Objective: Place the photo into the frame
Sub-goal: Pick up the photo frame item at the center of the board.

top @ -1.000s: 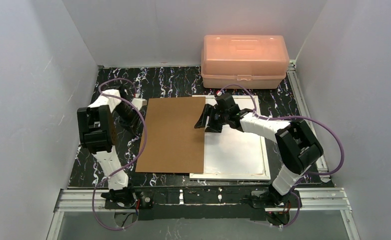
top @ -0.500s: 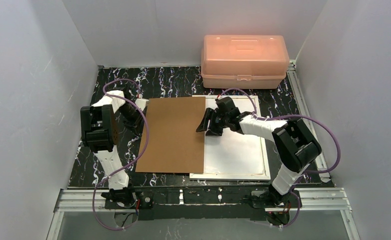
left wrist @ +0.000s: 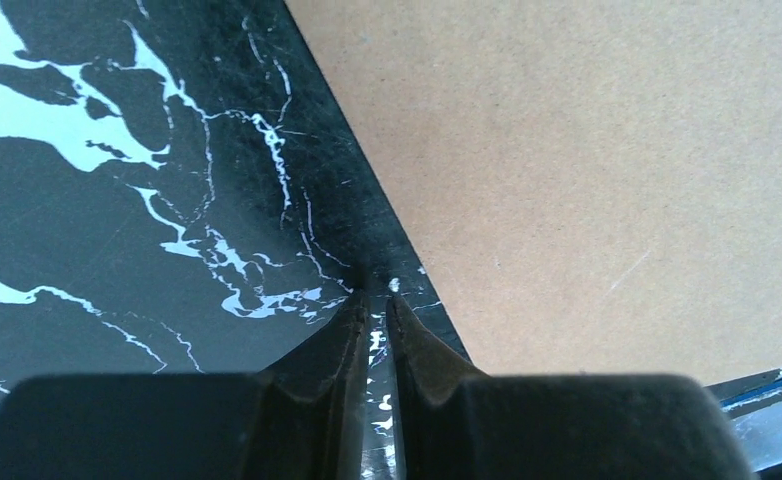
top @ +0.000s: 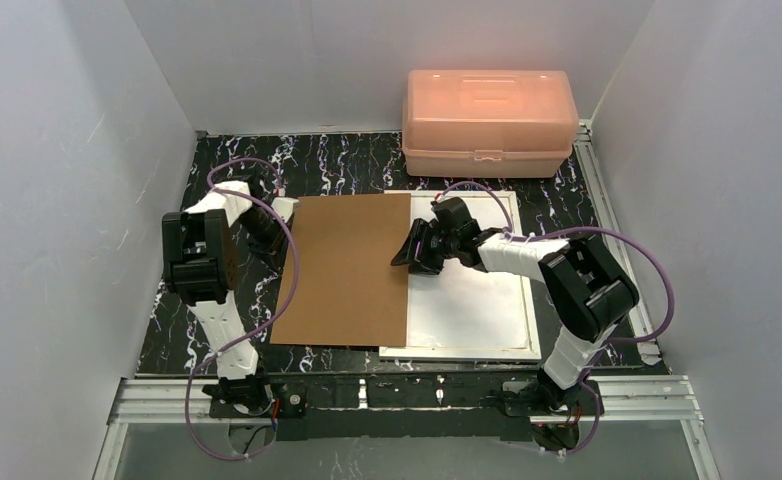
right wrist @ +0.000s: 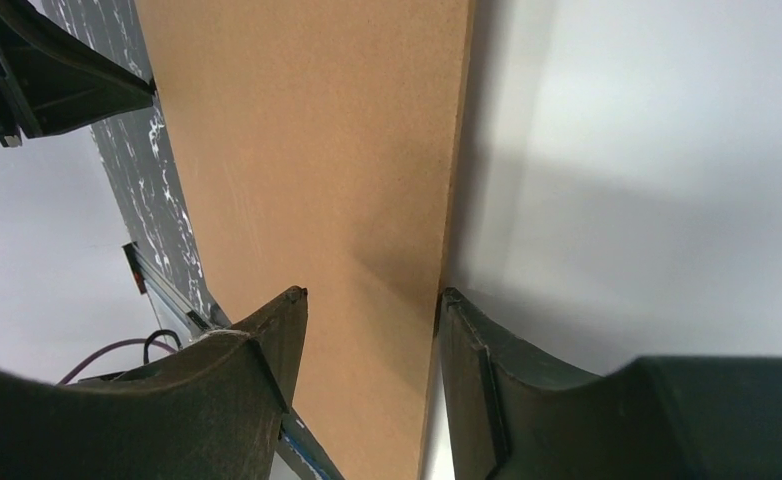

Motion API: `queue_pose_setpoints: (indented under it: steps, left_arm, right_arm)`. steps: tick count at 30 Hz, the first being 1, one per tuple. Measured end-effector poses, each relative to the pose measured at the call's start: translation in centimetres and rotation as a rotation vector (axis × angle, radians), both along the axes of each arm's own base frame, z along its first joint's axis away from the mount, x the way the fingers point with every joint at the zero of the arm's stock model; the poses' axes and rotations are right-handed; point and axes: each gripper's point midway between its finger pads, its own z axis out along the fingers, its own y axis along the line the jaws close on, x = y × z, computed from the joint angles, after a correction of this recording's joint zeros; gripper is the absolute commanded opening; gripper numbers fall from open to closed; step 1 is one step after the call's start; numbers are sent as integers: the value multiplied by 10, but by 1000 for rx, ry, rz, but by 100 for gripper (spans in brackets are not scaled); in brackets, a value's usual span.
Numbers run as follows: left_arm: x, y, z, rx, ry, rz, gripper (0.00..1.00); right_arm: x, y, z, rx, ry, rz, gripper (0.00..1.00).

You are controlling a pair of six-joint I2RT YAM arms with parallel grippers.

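A closed pink box [top: 488, 122] sits far back on the black marbled table [top: 337, 165].

Bright, even overhead light; translucent pink plastic box [top: 489, 110] glows, soft grey shadow crosses large white picture frame [right wrist: 667, 120], wrist-view foregrounds blurred.

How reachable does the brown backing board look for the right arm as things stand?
Probably yes: the right end effector straddles the backing board's right edge with open jaws, nothing between.
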Motion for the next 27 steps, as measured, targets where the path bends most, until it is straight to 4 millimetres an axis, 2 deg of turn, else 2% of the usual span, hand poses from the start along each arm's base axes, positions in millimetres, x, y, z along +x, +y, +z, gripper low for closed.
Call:
queue_pose_setpoints:
  steps: [13,16,22,25,27]
  left_arm:
    - [-2,-12,0,-47,8,-6,5]
    - [-2,-13,0,-50,9,-6,5]
    - [-2,-13,0,-52,10,-7,4]
    - [-2,-13,1,-55,11,-8,3]
    - [-3,-14,1,-62,13,-8,3]
  right_arm:
    - [-3,6,2,97,59,-50,51]
    - [-2,7,19,154,51,-74,53]
    - [7,20,75,309,-40,-64,64]
    - [4,34,90,352,-66,-21,61]
    - [1,43,91,362,-66,4,57]
